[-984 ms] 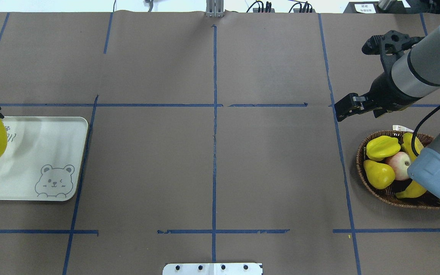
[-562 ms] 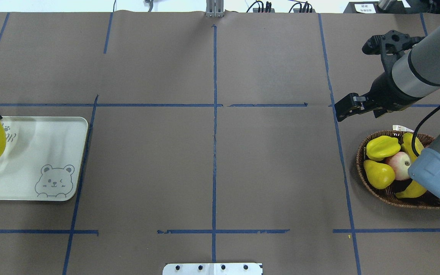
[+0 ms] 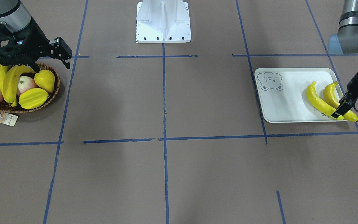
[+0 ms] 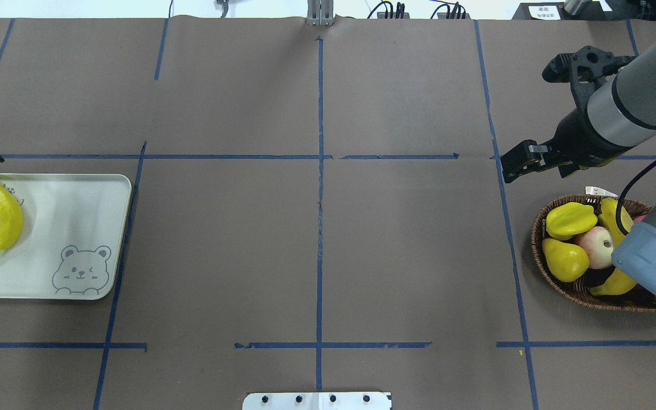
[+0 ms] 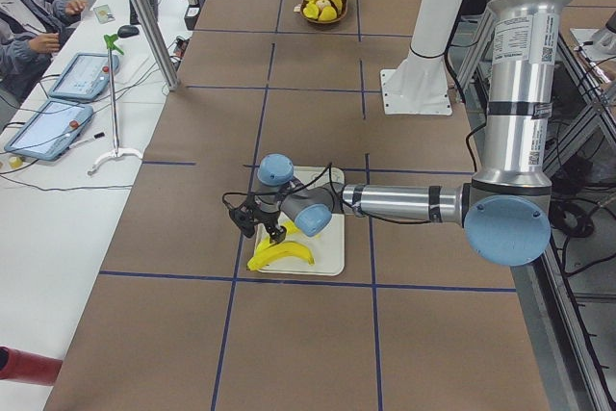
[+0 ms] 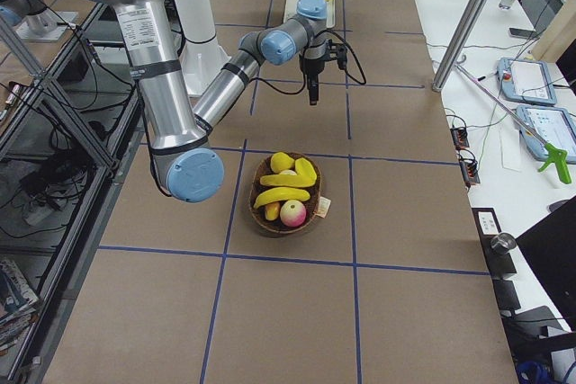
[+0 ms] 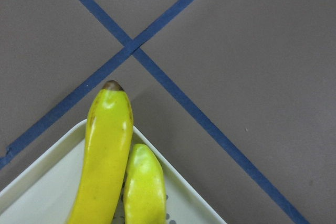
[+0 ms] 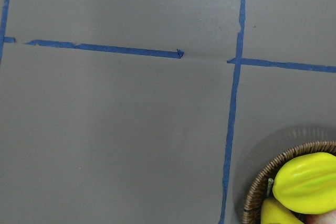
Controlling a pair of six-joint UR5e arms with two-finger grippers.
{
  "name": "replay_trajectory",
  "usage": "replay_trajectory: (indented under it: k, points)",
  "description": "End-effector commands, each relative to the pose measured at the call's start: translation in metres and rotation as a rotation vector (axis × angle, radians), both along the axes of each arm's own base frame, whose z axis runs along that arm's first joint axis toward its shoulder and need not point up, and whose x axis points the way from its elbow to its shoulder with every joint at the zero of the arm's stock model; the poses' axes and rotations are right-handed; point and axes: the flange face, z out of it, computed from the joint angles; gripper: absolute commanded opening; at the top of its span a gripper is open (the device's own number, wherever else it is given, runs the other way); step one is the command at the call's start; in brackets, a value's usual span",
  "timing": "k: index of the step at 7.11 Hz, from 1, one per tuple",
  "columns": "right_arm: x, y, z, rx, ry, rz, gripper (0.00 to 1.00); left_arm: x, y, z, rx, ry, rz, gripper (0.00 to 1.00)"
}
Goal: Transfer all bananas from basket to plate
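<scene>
Brown taped table (image 4: 220,256), two bananas (image 3: 318,99) on plate (image 3: 284,102), left pincer (image 3: 343,105), state unclear, right pincer (image 4: 524,122) wide open by basket (image 4: 536,239)

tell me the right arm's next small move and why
Probably shift the right gripper over the basket, above the top banana: two bananas already lie on the plate, two remain, and that gripper hangs empty beside the basket.

Starfruit (image 4: 570,220), pear (image 4: 564,259), apple (image 4: 594,246) crowd bananas (image 4: 610,285) in basket (image 4: 575,291); plate (image 4: 77,216) bear-side half free.
</scene>
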Motion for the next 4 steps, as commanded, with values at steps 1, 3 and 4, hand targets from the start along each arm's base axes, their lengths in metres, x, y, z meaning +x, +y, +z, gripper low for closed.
replay_trajectory:
  k: [1,3,4]
  points:
    - [0.004,0.004,0.017,-0.014,0.022,-0.009,0.99,-0.020,0.001,-0.069,0.081,0.111,0.012,1.00]
    - [0.028,0.029,0.055,0.015,0.071,-0.064,0.99,0.014,0.023,-0.150,0.207,0.169,0.096,1.00]
    - [0.049,0.048,0.085,0.036,0.083,-0.091,0.99,0.047,0.041,-0.173,0.224,0.183,0.167,1.00]
